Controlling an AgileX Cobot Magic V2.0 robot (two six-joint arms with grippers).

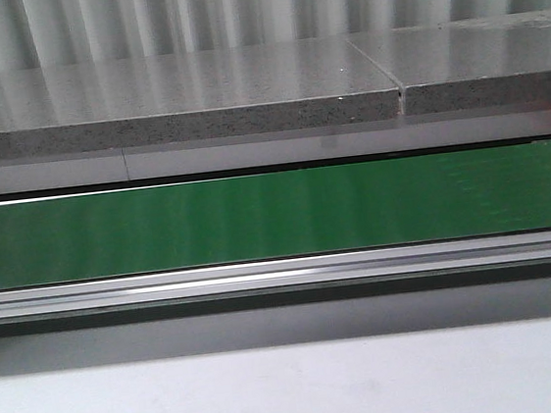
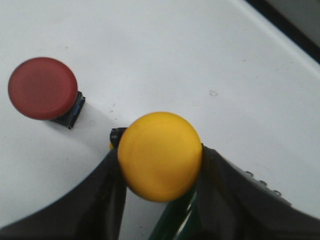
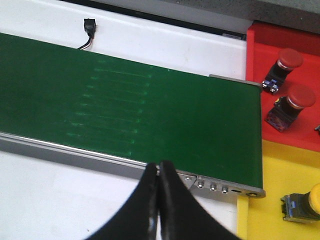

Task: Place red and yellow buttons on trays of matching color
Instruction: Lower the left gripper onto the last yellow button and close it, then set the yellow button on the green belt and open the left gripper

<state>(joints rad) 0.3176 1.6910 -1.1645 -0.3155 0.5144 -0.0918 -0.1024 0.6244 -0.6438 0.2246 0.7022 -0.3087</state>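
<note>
In the left wrist view my left gripper is shut on a yellow button, its black fingers pressing both sides of the round cap above the white table. A red button stands on the table apart from it. In the right wrist view my right gripper is shut and empty over the near edge of the green belt. A red tray holds two red buttons. A yellow tray holds one yellow button. Neither gripper shows in the front view.
The green conveyor belt with its aluminium rail runs across the front view, a grey stone slab behind it. A black cable plug lies on the white surface beyond the belt.
</note>
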